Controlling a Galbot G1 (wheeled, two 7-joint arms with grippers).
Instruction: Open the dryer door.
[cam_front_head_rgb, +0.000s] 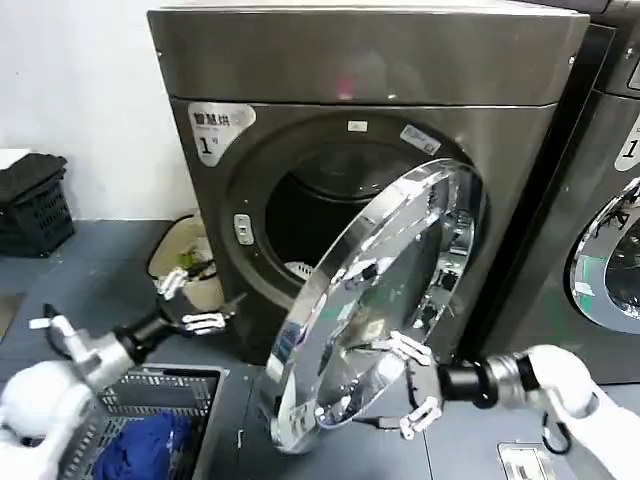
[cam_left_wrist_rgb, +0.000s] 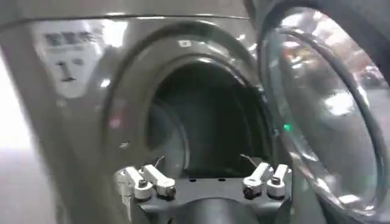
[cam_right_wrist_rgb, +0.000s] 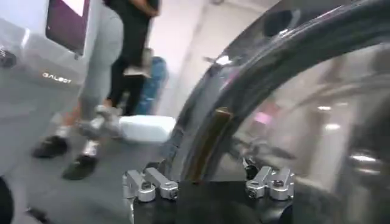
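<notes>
The bronze-grey dryer (cam_front_head_rgb: 350, 60), labelled "1", stands ahead of me. The dryer door (cam_front_head_rgb: 380, 300) with its chrome rim is swung partway out, hinged on the right, so the dark drum opening (cam_front_head_rgb: 320, 215) shows. My right gripper (cam_front_head_rgb: 408, 383) is open at the lower part of the door's outer face. In the right wrist view the door rim (cam_right_wrist_rgb: 244, 91) rises from between the spread fingers of the right gripper (cam_right_wrist_rgb: 207, 182). My left gripper (cam_front_head_rgb: 200, 300) is open and empty, low beside the dryer's left front. In the left wrist view the left gripper (cam_left_wrist_rgb: 204, 178) faces the drum, with the door (cam_left_wrist_rgb: 323, 122) to one side.
A second, blacker machine (cam_front_head_rgb: 610, 200) stands at the right. A grey laundry basket (cam_front_head_rgb: 150, 385) holding blue cloth sits on the floor at lower left. A cream bin (cam_front_head_rgb: 180, 255) is next to the dryer, and a black crate (cam_front_head_rgb: 35, 205) is by the far left wall.
</notes>
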